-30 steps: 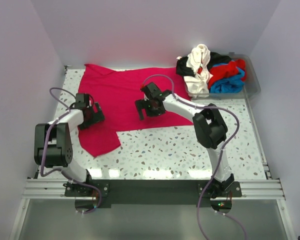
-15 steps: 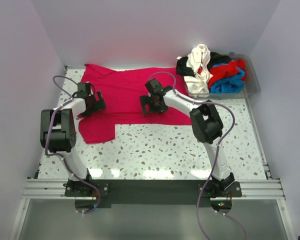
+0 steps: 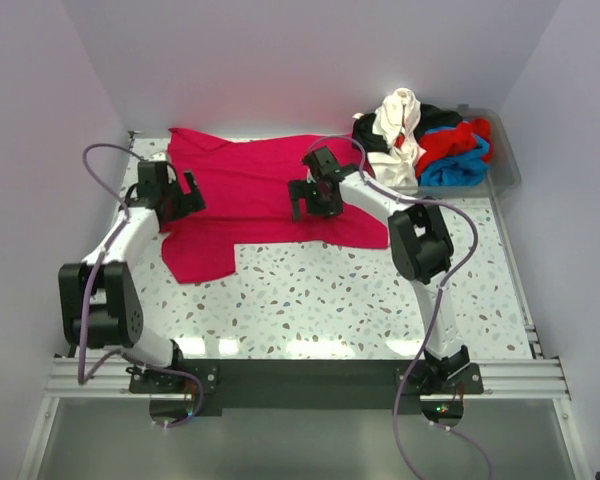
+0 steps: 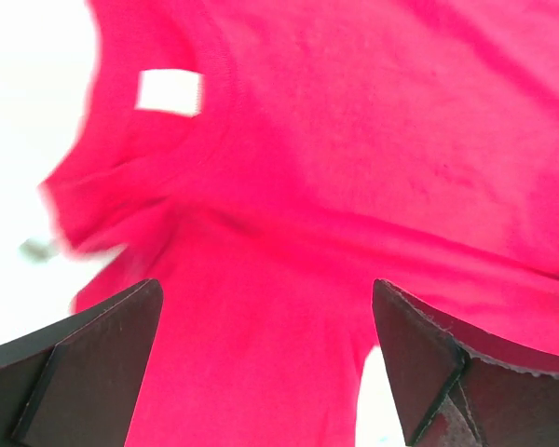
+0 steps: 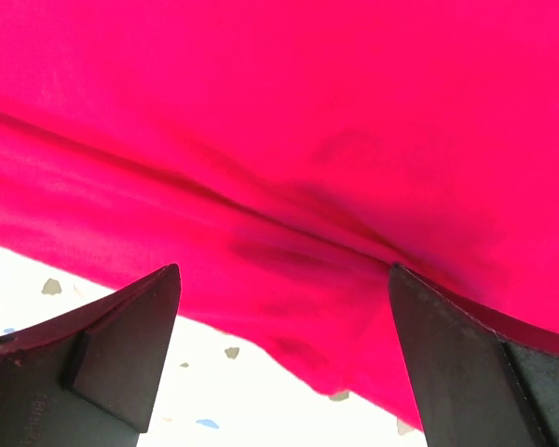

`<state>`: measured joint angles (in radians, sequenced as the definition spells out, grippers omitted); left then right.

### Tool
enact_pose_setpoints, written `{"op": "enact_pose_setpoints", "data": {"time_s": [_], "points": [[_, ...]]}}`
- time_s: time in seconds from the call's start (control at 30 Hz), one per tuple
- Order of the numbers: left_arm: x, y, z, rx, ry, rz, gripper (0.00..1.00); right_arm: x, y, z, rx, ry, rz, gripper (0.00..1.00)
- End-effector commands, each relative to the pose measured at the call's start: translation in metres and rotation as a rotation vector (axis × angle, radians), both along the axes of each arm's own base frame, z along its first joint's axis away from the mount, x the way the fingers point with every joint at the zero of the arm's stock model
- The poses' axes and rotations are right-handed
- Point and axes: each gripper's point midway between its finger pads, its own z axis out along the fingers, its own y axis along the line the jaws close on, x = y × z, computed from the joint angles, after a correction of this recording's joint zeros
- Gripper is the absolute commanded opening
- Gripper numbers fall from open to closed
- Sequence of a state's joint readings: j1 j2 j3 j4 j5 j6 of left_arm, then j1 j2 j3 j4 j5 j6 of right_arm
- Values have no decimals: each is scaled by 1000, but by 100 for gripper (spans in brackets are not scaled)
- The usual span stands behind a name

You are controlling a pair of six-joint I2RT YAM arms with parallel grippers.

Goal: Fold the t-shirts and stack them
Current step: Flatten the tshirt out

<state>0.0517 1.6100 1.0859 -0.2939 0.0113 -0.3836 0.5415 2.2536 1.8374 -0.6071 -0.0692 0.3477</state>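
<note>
I have the speckled table [image 3: 380,300] in front of me. The red t-shirt [image 3: 250,180] is spread flat over its far half, from the left rear corner across to just beside the clear bin [image 3: 508,172]. One flap of the shirt reaches toward me on the left side, and the near half of the table shows bare stone.

The bin sits in the far right corner. It holds a heap of clothes [image 3: 420,140] in black, cream, red and blue, mounded above its rim.

Both arms are stretched out over the shirt. The left gripper [image 3: 170,193] is above the shirt's left edge. On its wrist camera the fingers [image 4: 84,363] stand wide apart, with red cloth filling the space between them and nothing pinched.

The right gripper [image 3: 313,194] is over the shirt's near hem at mid-table. Its fingers [image 5: 121,345] are also spread wide. The hem and a strip of speckled tabletop show between them, and a dark crease runs across the fabric just beyond.

On the left wrist view I can see the ribbed collar [image 4: 219,88] curving past a small white label [image 4: 170,92] sewn inside the neck. That picture is slightly blurred.
</note>
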Motion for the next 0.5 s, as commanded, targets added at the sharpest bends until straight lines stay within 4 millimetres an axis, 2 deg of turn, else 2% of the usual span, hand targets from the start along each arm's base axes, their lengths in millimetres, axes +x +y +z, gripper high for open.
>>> {"op": "enact_pose_setpoints", "data": {"time_s": [0.0, 0.07, 0.13, 0.17, 0.2, 0.3, 0.47], "points": [[-46, 20, 10, 49, 33, 117, 100, 0, 3, 49, 84, -73, 26, 96], [-73, 27, -1, 49, 77, 182, 100, -7, -3, 53, 86, -66, 23, 96], [-87, 27, -8, 40, 100, 201, 95, -11, -5, 59, 103, -62, 17, 96], [-95, 26, -17, 31, 124, 204, 93, -16, -7, 56, 102, -48, 15, 96], [-98, 23, -21, 20, 133, 199, 85, -17, -6, 57, 110, -47, 17, 96], [-104, 16, -30, -19, 153, 191, 79, -24, -4, 55, 131, -22, 18, 96], [-117, 17, -45, -19, 207, 229, 79, -26, -4, 60, 142, -19, 15, 96]]}}
